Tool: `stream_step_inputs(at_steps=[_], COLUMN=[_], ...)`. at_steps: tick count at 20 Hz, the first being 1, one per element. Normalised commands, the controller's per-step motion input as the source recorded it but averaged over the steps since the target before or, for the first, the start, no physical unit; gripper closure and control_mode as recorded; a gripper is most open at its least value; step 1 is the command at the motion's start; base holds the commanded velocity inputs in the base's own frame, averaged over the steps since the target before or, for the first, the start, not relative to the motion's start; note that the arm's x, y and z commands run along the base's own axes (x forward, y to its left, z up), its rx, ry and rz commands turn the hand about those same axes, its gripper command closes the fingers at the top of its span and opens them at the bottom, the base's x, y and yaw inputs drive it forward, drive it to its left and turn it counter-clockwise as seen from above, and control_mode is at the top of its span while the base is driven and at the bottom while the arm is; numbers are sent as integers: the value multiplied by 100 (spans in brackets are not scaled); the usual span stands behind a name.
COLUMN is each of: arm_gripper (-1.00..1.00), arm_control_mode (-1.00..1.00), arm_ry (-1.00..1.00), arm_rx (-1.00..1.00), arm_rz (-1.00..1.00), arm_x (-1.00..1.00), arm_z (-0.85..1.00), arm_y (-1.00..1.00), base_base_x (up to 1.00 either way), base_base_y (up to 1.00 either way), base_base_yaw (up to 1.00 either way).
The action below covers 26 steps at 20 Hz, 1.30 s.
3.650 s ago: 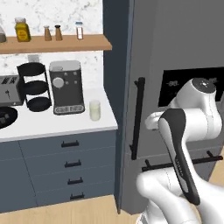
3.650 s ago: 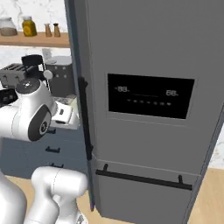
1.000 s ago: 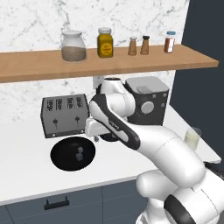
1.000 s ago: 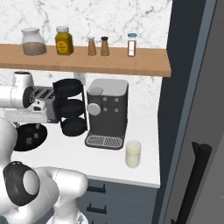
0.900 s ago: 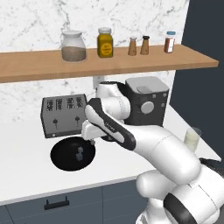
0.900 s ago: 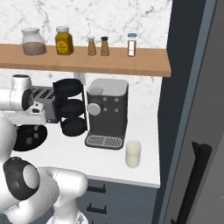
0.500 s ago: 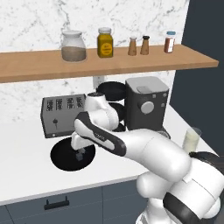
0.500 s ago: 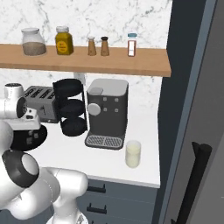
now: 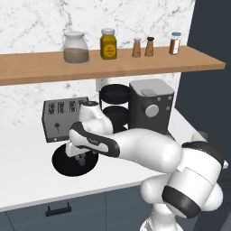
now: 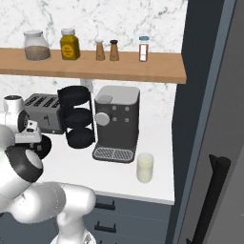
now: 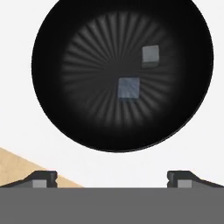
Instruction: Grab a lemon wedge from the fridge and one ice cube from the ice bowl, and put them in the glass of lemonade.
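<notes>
The fridge (image 10: 209,119) stands at the right end of the run, dark grey and tall, with a black bar handle low on its door. The white counter (image 9: 27,162) extends left from it beneath a wooden shelf (image 9: 113,65) carrying jars and shakers. Against the wall on the counter stand a coffee machine (image 10: 116,121), a black tiered rack (image 10: 76,116) and a toaster (image 9: 61,117).

The arm reaches over the left part of the counter, well away from the fridge. Its gripper (image 9: 80,159) hangs directly above the ice bowl (image 9: 63,164), a shallow black dish in front of the toaster. The jaws stand wide apart and hold nothing.

The glass of lemonade (image 10: 145,167) sits near the counter's front edge, just ahead and to the right of the coffee machine and well apart from the bowl.

In the hand view, the bowl (image 11: 65,39) holds two ice cubes, apart from one another. One ice cube (image 11: 129,87) lies near the bowl's centre, ahead of the gripper (image 11: 112,177) and nearly on the midline between the fingertips (image 11: 41,178). The second cube (image 11: 151,54) lies further off, to the right of that line.

Judgement: the ice pick-up is in hand. The central cube is the nearer target, so a move forward and then a descent should bracket it. No lemon wedge can be made out; whether that part is complete cannot be determined.
</notes>
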Motion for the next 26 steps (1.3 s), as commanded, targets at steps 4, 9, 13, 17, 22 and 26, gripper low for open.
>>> stream_step_inputs(at_steps=[4, 9, 13, 17, 22, 26], arm_gripper=[-100, -100, -100, -100, -100, -100], arm_control_mode=[-100, -100, -100, -100, -100, -100], arm_ry=[1, 0, 0, 1, 1, 3], arm_rx=[0, 0, 0, 0, 0, 0], arm_rz=[0, 0, 0, 0, -2, -8], arm_x=[38, 23, 10, 6, 0, 2], arm_z=[-40, -29, -21, -29, -22, -23], arm_y=[20, 16, 9, 4, 0, 0], base_base_x=[0, 0, 0, 0, 0, 0], base_base_y=[0, 0, 0, 0, 0, 0], base_base_yaw=[0, 0, 0, 0, 0, 0])
